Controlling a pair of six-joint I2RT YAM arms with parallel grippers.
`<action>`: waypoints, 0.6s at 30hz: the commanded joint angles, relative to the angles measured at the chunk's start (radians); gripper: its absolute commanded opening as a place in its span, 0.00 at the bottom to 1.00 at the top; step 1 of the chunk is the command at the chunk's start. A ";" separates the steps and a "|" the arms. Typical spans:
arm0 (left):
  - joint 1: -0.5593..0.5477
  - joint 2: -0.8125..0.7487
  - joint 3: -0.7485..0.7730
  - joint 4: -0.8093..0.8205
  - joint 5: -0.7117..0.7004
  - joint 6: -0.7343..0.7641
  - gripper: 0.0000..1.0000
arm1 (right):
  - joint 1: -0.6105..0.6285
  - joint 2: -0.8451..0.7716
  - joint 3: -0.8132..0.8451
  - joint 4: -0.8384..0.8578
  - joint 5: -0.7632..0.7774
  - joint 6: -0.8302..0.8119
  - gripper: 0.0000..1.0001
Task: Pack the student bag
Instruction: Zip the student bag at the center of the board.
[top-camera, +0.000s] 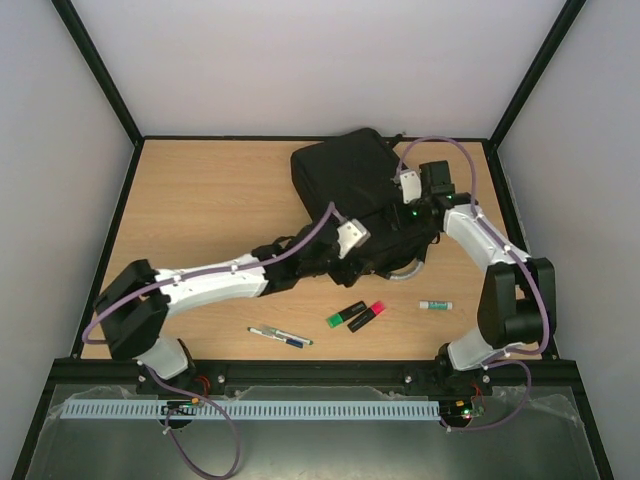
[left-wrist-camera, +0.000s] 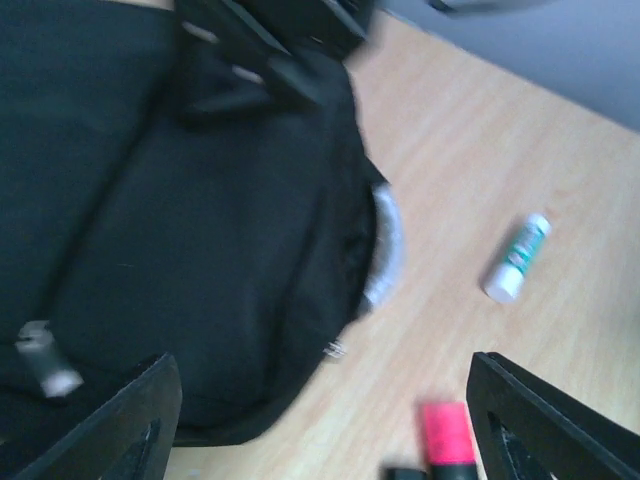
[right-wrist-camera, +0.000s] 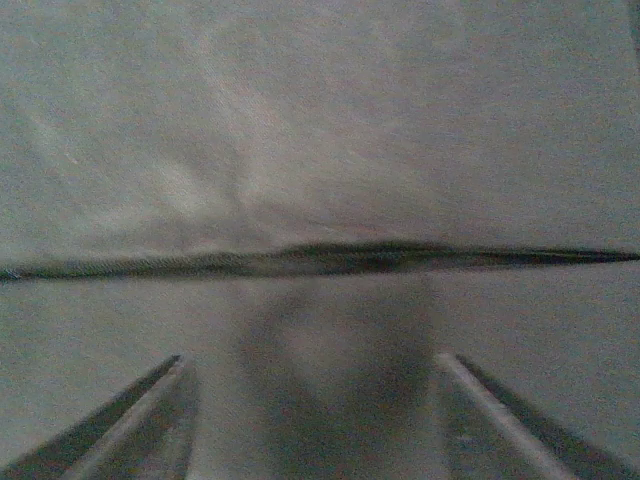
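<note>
Pale wooden tabletop (top-camera: 200, 210), white walls (top-camera: 300, 60): the large black soft-fabric student bag (top-camera: 340, 175) lies directly beneath both my claws. My left claw (left-wrist-camera: 320, 400) hangs released over the bag's near corner. My right claw (right-wrist-camera: 320, 400), also spread, hovers close above a dark fold (right-wrist-camera: 320, 258) in the cloth. The risks I see are fingers snagging the fabric and dragging the bag, or my arms colliding. A pink highlighter (left-wrist-camera: 445, 430) and a white glue stick (left-wrist-camera: 515, 258) lie by my left claw's right finger, with open board to its left.
</note>
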 joint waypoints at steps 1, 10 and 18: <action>0.085 -0.052 0.012 -0.091 -0.187 -0.066 0.82 | -0.064 -0.030 -0.048 -0.049 0.107 0.028 0.82; 0.346 -0.062 -0.025 -0.039 -0.148 -0.324 0.99 | -0.104 0.195 0.198 -0.069 0.186 0.045 0.97; 0.349 -0.103 -0.189 0.048 -0.037 -0.367 0.99 | -0.095 0.581 0.659 -0.297 -0.030 -0.015 0.95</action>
